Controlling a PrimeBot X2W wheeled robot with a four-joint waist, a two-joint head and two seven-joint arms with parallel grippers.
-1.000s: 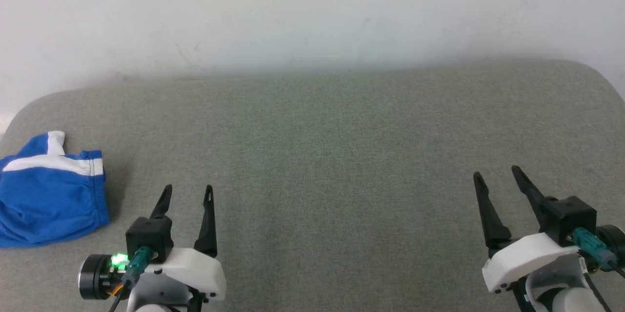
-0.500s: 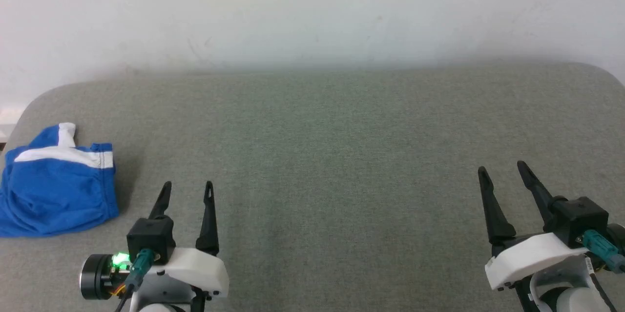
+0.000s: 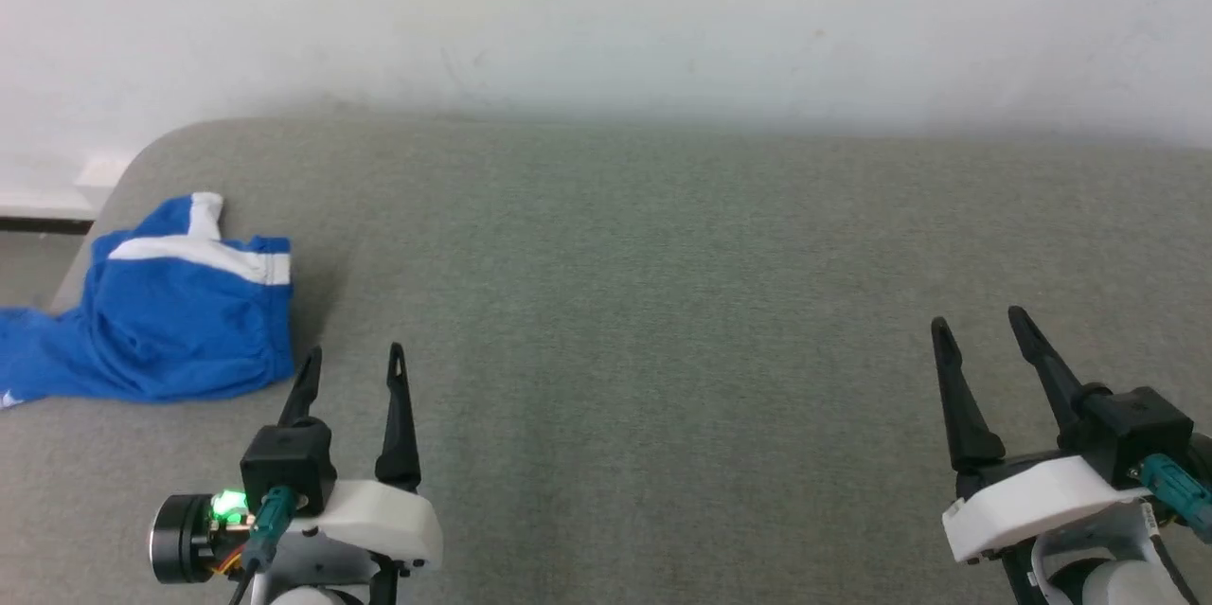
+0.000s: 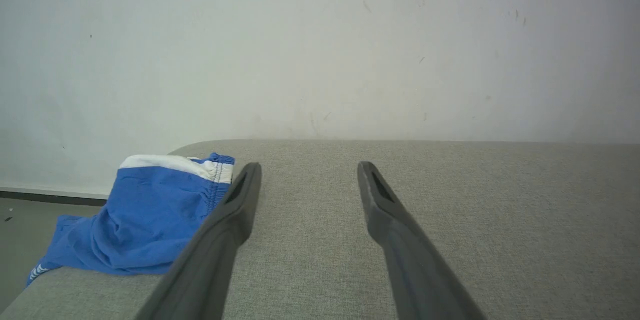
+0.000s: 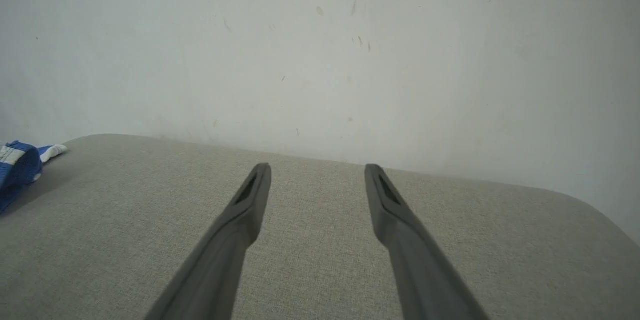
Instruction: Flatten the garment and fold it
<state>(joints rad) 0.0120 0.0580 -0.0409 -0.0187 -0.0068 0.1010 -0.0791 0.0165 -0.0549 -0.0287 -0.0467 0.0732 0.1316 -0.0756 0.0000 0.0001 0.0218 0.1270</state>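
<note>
We judge the task unstarted; the grey padded surface (image 3: 663,283) stretches ahead of both pairs of fingers; the blue shorts (image 3: 180,321) lie crumpled in a heap just beside and to the left of our left gripper (image 3: 352,357), one part trailing over the surface's edge; that gripper's fingers stand apart, holding nothing; our right gripper (image 3: 980,321), fingers likewise apart and empty, sits well apart from the shorts; flattening and folding both remain.

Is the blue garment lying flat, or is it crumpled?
Crumpled. The garment sits in a creased heap near the grey surface's left edge, with one part trailing past that edge.
</note>
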